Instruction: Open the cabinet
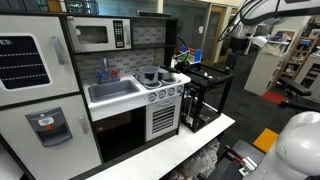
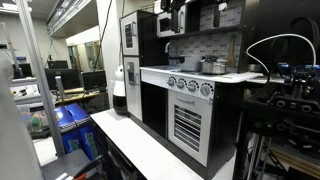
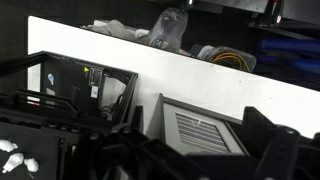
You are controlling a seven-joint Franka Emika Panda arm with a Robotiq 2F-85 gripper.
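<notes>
The cabinet (image 1: 162, 121) is the small oven compartment of the white toy kitchen, below the row of knobs. Its white door has grey horizontal stripes and is closed in both exterior views; it shows from the side here (image 2: 187, 126). In the wrist view the striped door (image 3: 205, 132) lies between the two dark fingers of my gripper (image 3: 200, 168). The fingers are spread apart with nothing between them and stand some way off from the door. My white arm (image 1: 300, 148) is at the lower right of an exterior view.
A wider dark compartment (image 1: 122, 135) sits under the sink (image 1: 112, 91). A grey microwave (image 1: 97, 36) is above, and a toy fridge (image 1: 35, 80) stands beside it. A black wire rack (image 1: 205, 95) stands beside the kitchen on the white table (image 1: 190, 142). Lab clutter lies behind.
</notes>
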